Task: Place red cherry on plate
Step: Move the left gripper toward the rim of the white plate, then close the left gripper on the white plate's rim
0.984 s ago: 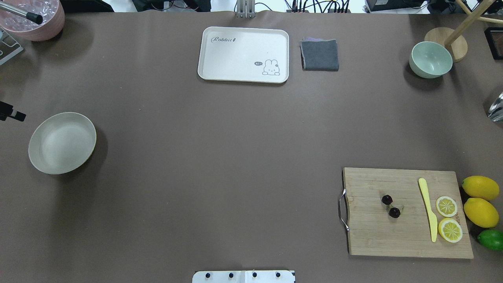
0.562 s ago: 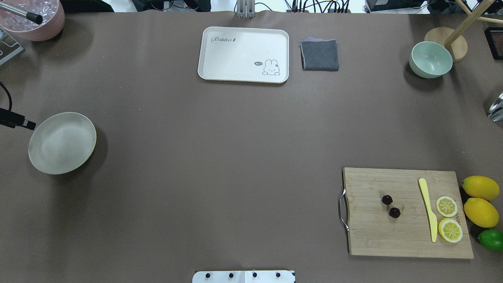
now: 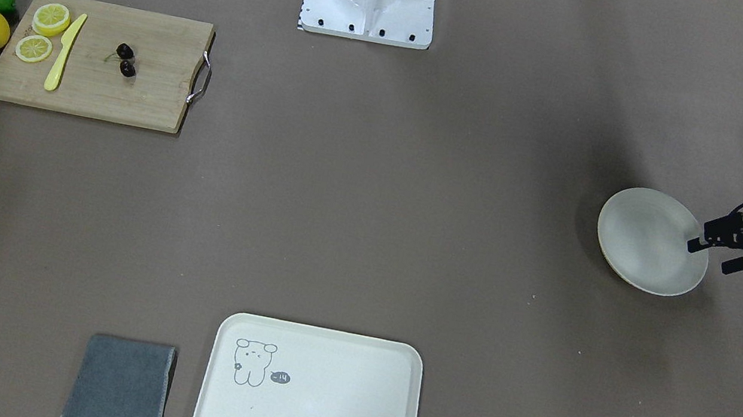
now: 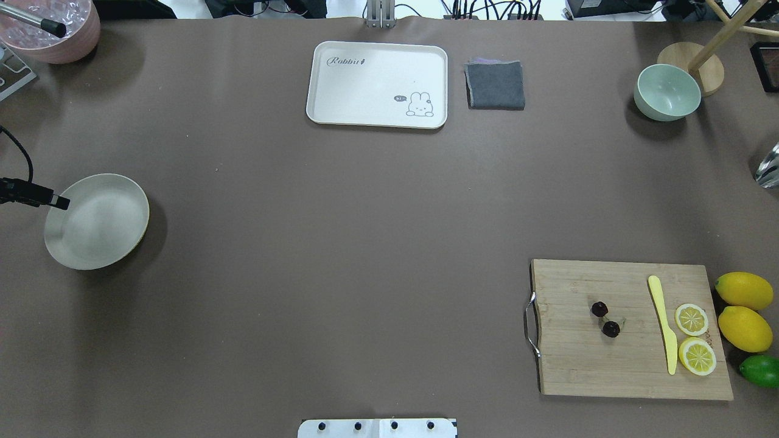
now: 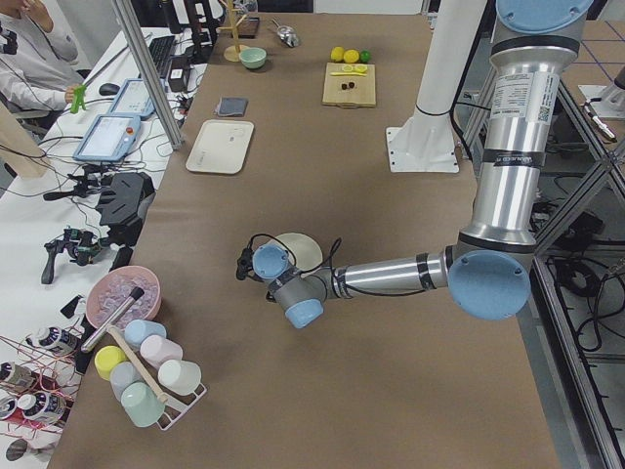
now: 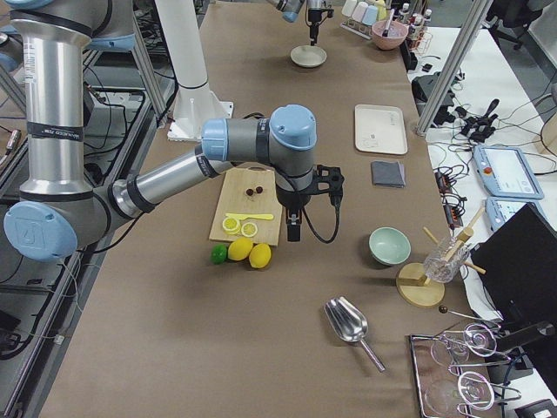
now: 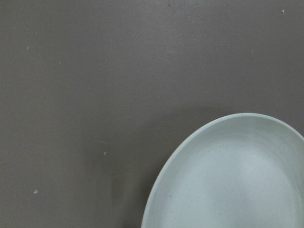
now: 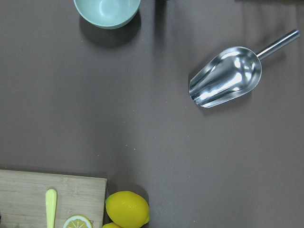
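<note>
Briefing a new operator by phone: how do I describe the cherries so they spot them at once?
Find the wooden cutting board at the overhead view's lower right. Between its metal handle and the yellow knife lies the red cherry: two tiny, glossy, near-black fruits, far smaller than the lemon slices beside the knife.

You see a plain cream-white plate (image 4: 97, 222) at left on the brown table (image 4: 341, 255). At right, the red cherry (image 4: 611, 329) looks glossy, almost black, with green stems, on a pale straight-grained wooden board (image 4: 578, 365). Beside it are a yellow knife (image 4: 663, 322), white-rimmed yellow lemon slices (image 4: 692, 319), yellow lemons (image 4: 744, 291) and a green lime (image 4: 761, 370). Far off, the cream tray (image 4: 365, 91) bears a grey rabbit drawing.
</note>
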`<action>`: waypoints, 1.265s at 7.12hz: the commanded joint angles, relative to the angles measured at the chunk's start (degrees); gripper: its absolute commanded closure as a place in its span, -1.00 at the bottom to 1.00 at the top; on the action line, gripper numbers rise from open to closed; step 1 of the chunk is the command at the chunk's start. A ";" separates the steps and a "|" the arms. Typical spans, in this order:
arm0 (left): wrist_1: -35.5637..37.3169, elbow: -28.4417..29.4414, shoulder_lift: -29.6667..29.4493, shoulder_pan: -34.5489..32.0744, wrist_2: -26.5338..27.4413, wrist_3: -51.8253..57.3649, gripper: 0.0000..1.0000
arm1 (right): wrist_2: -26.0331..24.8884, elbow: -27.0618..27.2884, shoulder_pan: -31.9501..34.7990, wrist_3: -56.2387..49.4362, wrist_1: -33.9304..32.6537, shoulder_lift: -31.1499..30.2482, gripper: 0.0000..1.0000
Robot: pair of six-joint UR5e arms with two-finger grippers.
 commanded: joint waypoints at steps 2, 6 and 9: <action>-3.14 0.39 0.85 1.20 2.71 0.07 -0.53 | 0.00 -0.10 -0.09 -0.04 -0.09 0.15 -1.00; -5.43 0.39 2.08 1.64 4.38 0.25 1.00 | 0.00 -0.19 -0.09 -0.04 0.00 0.15 -1.00; -6.84 0.13 2.87 2.51 6.58 -0.10 1.00 | 0.09 -0.10 -0.27 0.05 -0.09 0.23 -1.00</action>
